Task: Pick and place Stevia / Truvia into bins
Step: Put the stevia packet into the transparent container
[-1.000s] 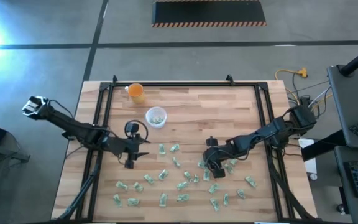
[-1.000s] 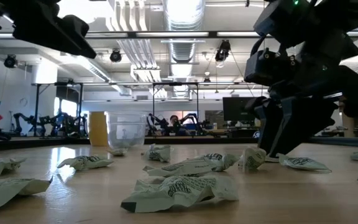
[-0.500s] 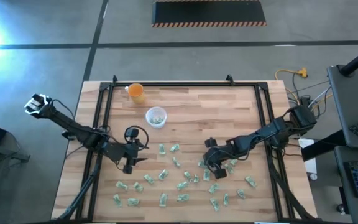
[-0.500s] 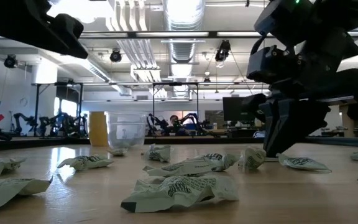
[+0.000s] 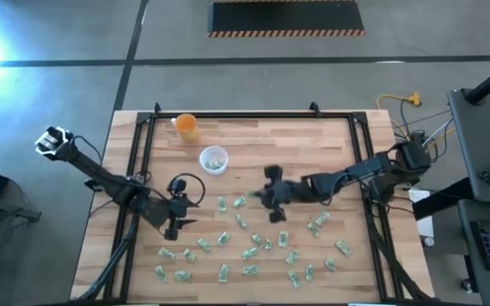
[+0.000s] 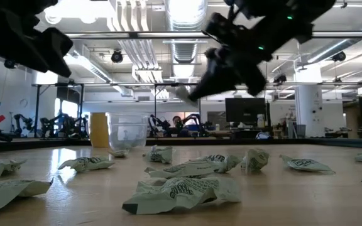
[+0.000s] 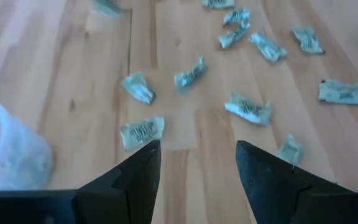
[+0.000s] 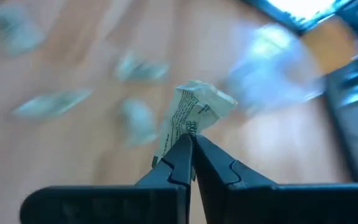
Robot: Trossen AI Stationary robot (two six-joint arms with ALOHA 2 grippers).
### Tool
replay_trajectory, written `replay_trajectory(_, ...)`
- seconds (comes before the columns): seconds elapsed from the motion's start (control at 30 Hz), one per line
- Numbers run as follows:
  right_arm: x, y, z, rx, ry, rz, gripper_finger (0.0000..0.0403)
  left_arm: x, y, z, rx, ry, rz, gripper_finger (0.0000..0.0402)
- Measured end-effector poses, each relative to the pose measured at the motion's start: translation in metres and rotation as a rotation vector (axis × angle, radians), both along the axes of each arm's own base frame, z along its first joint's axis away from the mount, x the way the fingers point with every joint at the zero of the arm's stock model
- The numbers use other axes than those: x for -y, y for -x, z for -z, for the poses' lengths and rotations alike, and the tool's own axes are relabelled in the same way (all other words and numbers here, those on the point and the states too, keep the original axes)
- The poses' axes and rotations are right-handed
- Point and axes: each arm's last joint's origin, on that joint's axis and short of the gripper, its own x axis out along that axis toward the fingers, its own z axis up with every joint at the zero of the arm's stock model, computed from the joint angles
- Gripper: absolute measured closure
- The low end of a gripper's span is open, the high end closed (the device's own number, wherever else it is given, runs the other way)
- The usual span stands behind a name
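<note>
Crumpled paper, one Stevia sachet point(image 8: 194, 115), is being pinched by only its lower edge in our right pincer point(image 5: 272, 197) at frame centre; it risks slipping before the clear cup point(image 5: 213, 160). Our left pincer point(image 7: 194, 163) is gaping over the counter point(image 5: 330, 144).

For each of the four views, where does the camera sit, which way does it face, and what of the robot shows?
High view: overhead, straight down; both dark arms, wooden table.
Low view: tabletop height, facing the room; arms overhead, small clear plastic cup.
Left wrist view: past the open left claw at pale green-and-white paper sachets.
Right wrist view: past the right claw, shut on a crumpled green-and-white sachet.
Shared: high and low views both show the small orange cup.
</note>
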Motion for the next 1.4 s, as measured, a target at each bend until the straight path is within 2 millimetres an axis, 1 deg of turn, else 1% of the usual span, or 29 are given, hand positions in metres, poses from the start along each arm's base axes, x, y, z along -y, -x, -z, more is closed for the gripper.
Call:
replay_trajectory(0.13,0.028,-0.018,-0.020,0.120,0.009,-0.001,0.0394,0.001,0.002,0.004,-0.013,0.004,0.007,0.0210)
replay_trajectory(0.27,0.058,-0.039,-0.029,0.168,-0.062,-0.050,0.0394,0.002,0.003,0.005,-0.016,0.003,0.011,0.0210)
replay_trajectory(0.4,0.083,-0.064,-0.023,0.167,-0.113,-0.057,0.0394,0.002,0.004,0.005,-0.027,0.009,0.001,0.0210)
replay_trajectory(0.53,0.103,-0.091,-0.015,0.168,-0.163,-0.056,0.0394,0.001,0.005,0.006,-0.038,0.017,-0.011,0.0210)
replay_trajectory(0.6,0.113,-0.100,-0.010,0.137,-0.172,-0.037,0.0394,0.002,0.005,0.007,-0.041,0.021,-0.014,0.0210)
replay_trajectory(0.7,0.124,-0.108,-0.006,0.105,-0.180,-0.009,0.0394,0.002,0.005,0.007,-0.040,0.021,-0.009,0.0210)
replay_trajectory(0.9,0.134,-0.109,-0.010,0.131,-0.234,0.040,0.0394,0.001,0.007,0.011,-0.051,0.012,-0.009,0.0210)
replay_trajectory(1.0,0.137,-0.107,-0.008,0.115,-0.255,0.036,0.0382,0.001,0.007,0.013,-0.055,0.008,-0.010,0.0210)
replay_trajectory(1.1,0.139,-0.106,-0.007,0.104,-0.261,0.038,0.0352,0.001,0.007,0.013,-0.049,0.011,-0.012,0.0210)
replay_trajectory(1.23,0.140,-0.105,-0.008,0.106,-0.262,0.039,0.0302,0.001,0.007,0.012,-0.045,0.011,-0.014,0.0210)
replay_trajectory(1.33,0.140,-0.102,-0.014,0.093,-0.233,0.017,0.0273,0.000,0.006,0.013,-0.024,-0.020,-0.037,0.0210)
replay_trajectory(1.4,0.136,-0.098,-0.019,0.061,-0.216,-0.027,0.0259,-0.001,0.004,0.014,0.023,-0.066,-0.048,0.0210)
